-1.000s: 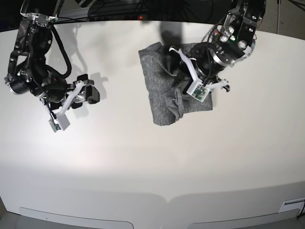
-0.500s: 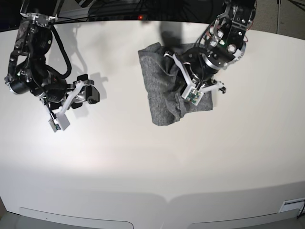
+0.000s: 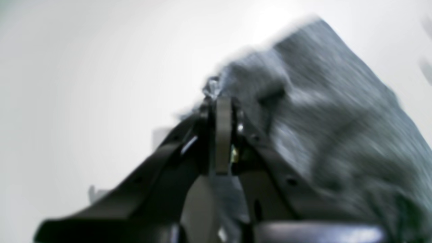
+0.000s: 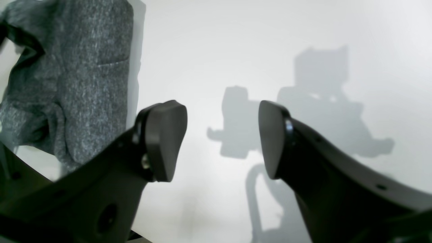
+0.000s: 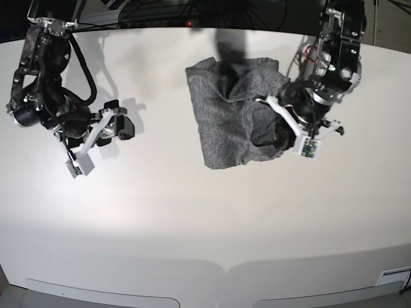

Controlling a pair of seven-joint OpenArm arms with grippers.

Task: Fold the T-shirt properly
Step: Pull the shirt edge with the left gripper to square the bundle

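**A:** Start at the left of the base view. What is your right tool doing?

**B:** It hangs over bare counter, well apart from the cloth, with its fingers spread wide and nothing between them.

**A:** And the T-shirt?

**B:** It lies bunched on the far middle of the counter. Your left tool is pressed together on a pinch of its right edge.

**A:** How will it handle?

**B:** Expect it to be soft, light and limp; it should sag and drag rather than hold shape. I judge a hem or corner a better hold than the bunched middle.
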